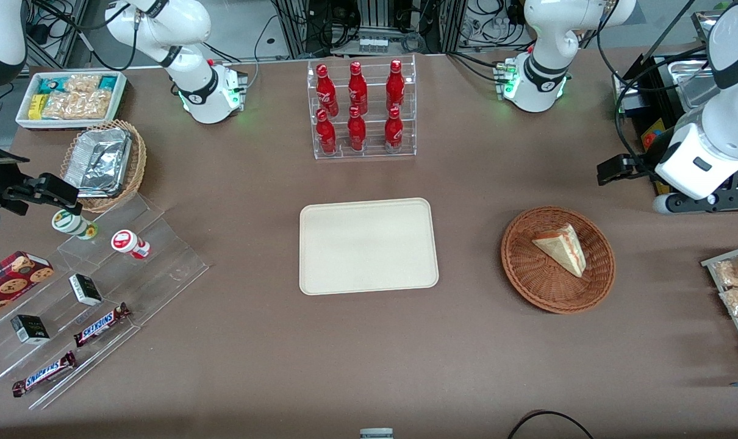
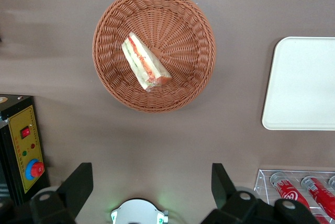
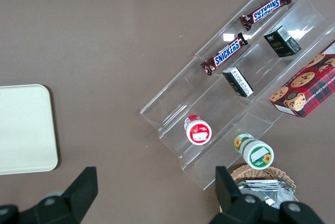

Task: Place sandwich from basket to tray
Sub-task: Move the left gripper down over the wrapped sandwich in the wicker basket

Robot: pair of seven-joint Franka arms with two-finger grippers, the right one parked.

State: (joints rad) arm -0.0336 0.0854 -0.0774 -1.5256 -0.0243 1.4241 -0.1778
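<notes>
The sandwich (image 1: 562,248) (image 2: 145,63), a pale bread wedge with red and green filling, lies in the round reddish-brown basket (image 1: 527,286) (image 2: 193,14). The cream tray (image 1: 369,247) (image 2: 303,82) sits bare at mid-table, beside the basket toward the parked arm's end. My gripper (image 1: 616,169) (image 2: 151,182) hangs high above the table, farther from the front camera than the basket and nearer the working arm's end. It is open, its black fingers (image 2: 78,183) spread wide with nothing between them.
A clear rack of red bottles (image 1: 361,110) (image 2: 301,190) stands farther from the front camera than the tray. A black control box (image 2: 21,150) and snack packets (image 1: 735,286) lie toward the working arm's end. Acrylic shelves (image 1: 100,286) and a foil-filled basket (image 1: 103,161) lie toward the parked arm's end.
</notes>
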